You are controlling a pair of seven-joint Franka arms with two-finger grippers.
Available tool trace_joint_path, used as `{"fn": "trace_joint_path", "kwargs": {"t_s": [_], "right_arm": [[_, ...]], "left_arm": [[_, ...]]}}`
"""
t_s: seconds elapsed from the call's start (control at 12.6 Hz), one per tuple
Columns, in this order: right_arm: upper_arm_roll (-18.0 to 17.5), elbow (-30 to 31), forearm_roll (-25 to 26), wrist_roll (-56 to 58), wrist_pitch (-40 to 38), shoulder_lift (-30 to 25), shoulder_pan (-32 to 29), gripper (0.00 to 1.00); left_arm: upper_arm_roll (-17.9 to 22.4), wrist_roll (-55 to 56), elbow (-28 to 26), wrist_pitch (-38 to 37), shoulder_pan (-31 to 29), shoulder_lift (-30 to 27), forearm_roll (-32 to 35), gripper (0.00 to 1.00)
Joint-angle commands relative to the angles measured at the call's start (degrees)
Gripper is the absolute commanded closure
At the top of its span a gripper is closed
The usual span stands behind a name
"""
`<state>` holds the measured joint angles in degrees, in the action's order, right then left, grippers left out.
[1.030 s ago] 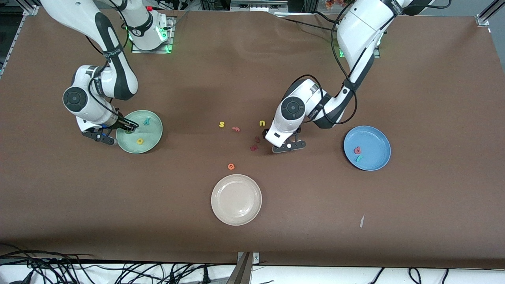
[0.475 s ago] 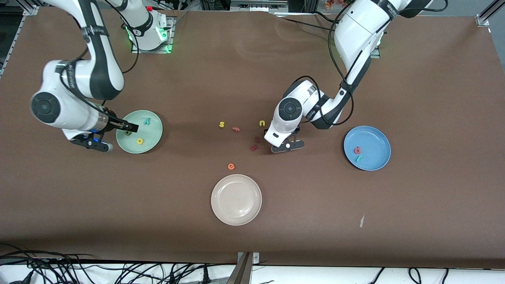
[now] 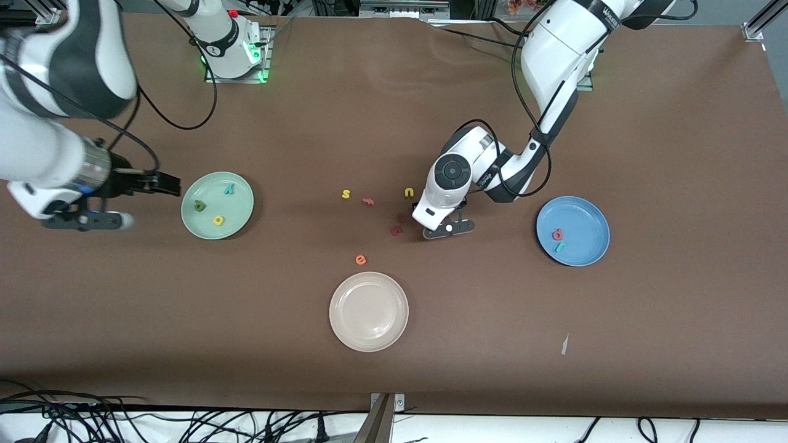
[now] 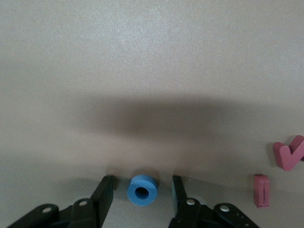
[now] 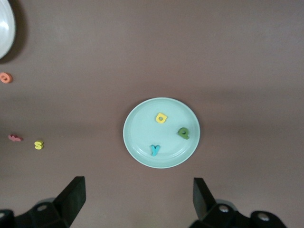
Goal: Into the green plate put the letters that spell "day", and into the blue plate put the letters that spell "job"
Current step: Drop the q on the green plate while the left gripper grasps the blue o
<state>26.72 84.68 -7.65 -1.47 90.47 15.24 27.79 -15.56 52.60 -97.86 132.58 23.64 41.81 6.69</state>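
The green plate (image 3: 237, 212) (image 5: 142, 142) holds the dark green "d" (image 3: 199, 205), yellow "a" (image 3: 218, 219) and teal "y" (image 3: 229, 189). My right gripper (image 3: 161, 183) (image 5: 137, 194) hangs wide open and empty over the table, beside this plate toward the right arm's end. The blue plate (image 3: 585, 215) holds the pinkish-red "b" (image 3: 558, 234) and teal "j" (image 3: 559, 247). My left gripper (image 4: 141, 190) is down at the table near the middle. The blue ring "o" (image 4: 142, 191) lies between its fingers (image 4: 105, 192) with a gap on each side. The front view hides this ring under the left hand.
Two dark red letters (image 3: 396, 231) (image 4: 288, 154) lie right beside the left hand. Yellow "s" (image 3: 346, 194), a red letter (image 3: 368, 200) and yellow "u" (image 3: 409, 192) lie farther from the camera. Orange "e" (image 3: 361, 259) and a cream-white plate (image 3: 369, 335) lie nearer.
The right gripper let go of the dark green "d" in the green plate, rose and drew away toward the right arm's end of the table. The left hand has barely shifted.
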Motion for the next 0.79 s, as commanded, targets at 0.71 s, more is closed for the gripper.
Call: {"fn": "trace_joint_path", "kwargs": {"t_s": [0.71], "right_arm": [[-7.43,-4.54,2.8,1.03,-2.24,-2.4,-8.6,0.0]], "left_arm": [[0.35,0.67,1.27,-1.53,0.44,0.03,1.31,0.72]]}}
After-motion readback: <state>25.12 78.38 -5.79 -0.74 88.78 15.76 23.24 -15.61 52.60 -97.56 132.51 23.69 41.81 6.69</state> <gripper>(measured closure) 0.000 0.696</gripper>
